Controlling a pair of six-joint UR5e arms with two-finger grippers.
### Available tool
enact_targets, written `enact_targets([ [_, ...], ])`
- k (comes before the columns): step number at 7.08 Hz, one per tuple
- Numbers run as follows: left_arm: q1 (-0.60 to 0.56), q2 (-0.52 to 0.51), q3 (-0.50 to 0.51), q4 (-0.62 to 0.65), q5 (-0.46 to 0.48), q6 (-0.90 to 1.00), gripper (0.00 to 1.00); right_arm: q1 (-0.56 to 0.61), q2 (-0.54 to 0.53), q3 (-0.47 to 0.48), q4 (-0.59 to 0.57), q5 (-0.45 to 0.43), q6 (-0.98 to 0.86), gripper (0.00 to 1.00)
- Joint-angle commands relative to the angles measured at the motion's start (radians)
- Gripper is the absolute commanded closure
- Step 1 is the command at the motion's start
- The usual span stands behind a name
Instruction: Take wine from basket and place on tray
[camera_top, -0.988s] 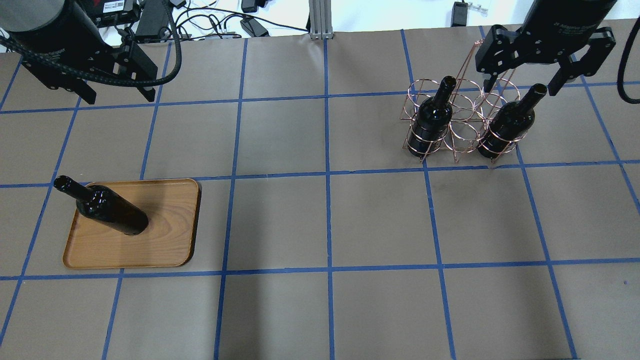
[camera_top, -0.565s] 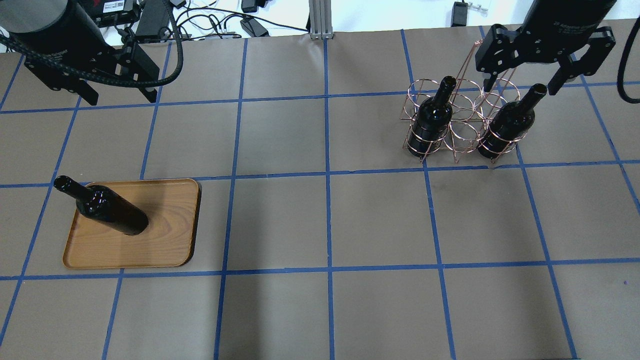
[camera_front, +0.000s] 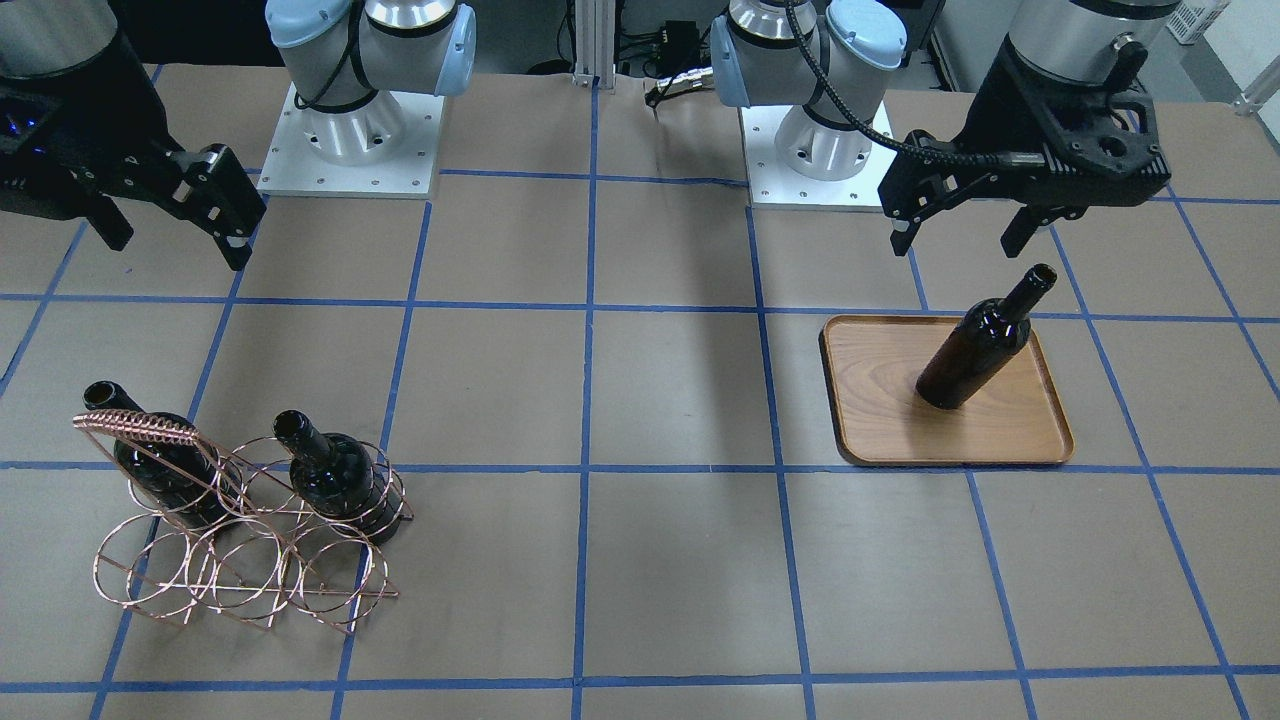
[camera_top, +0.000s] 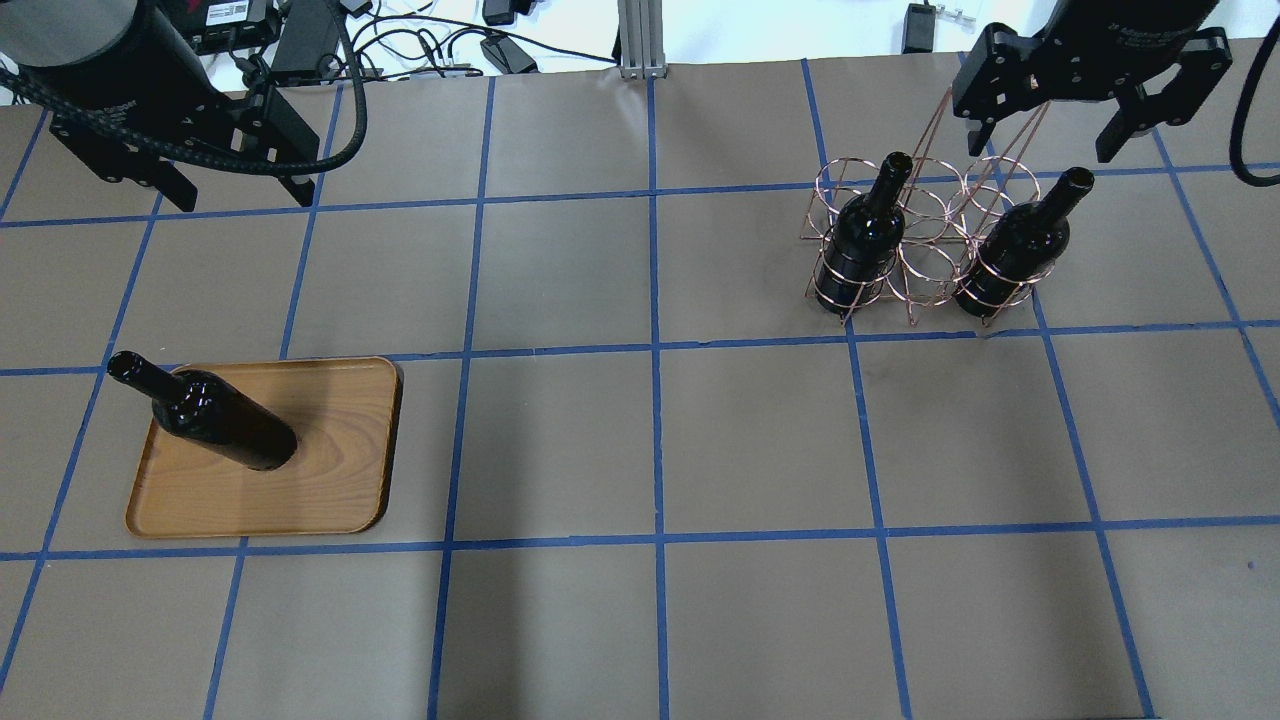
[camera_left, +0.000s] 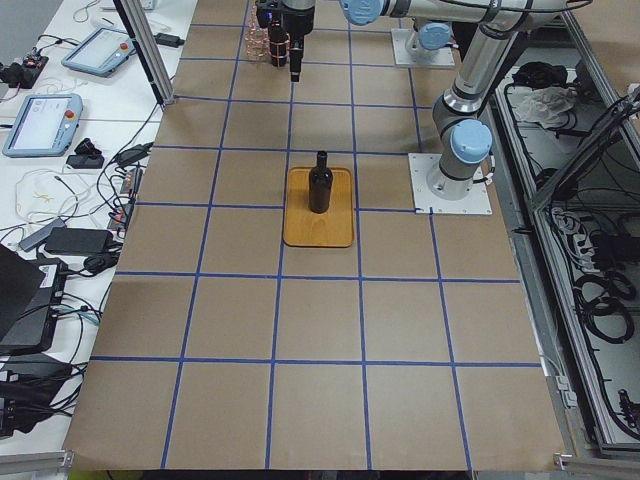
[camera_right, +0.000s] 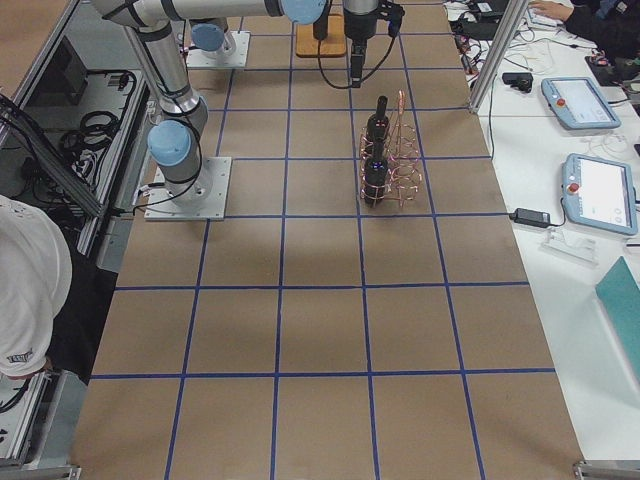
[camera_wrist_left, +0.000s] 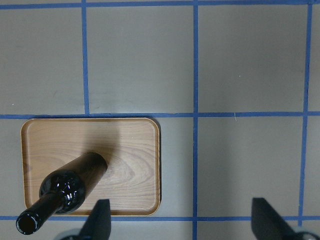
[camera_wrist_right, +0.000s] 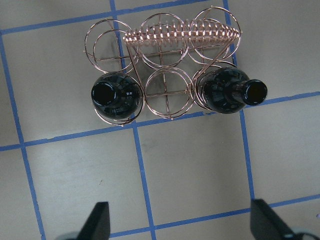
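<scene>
Right pincer (camera_top: 1048, 135) hung high by the copper wire basket (camera_wrist_right: 180, 34), fingers spread, empty; left pincer (camera_top: 240, 195) was spread too, up near the wooden tray (camera_top: 330, 440), where one wine bottle (camera_top: 225, 425) already stood. Two more stood upright in end rings of the basket: inner bottle (camera_top: 860, 240) and outer bottle (camera_top: 1015, 245). You had heavy, rigid, slick, breakable glass there, so I'd judge the bare neck above the rings the one free hold, pulled straight up or the light basket may follow.

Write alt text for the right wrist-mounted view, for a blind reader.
Looking straight down: a copper wire basket holds two upright dark wine bottles in the end rings of its lower row; its other four rings are empty. The open right hand hovers above the brown table with blue tape lines.
</scene>
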Motion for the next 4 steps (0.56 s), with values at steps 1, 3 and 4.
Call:
enact_targets([
  [1,0.000,0.000,-0.001,0.000,0.000,0.002,0.00,0.000,-0.001,0.000,-0.002,0.002,0.000,0.00],
  [3,0.000,0.001,-0.001,0.000,0.002,0.005,0.00,0.000,-0.002,0.001,0.010,0.002,0.000,0.00],
  [4,0.000,0.001,-0.001,0.000,0.002,0.002,0.00,0.000,-0.002,0.001,0.008,0.002,0.000,0.00],
])
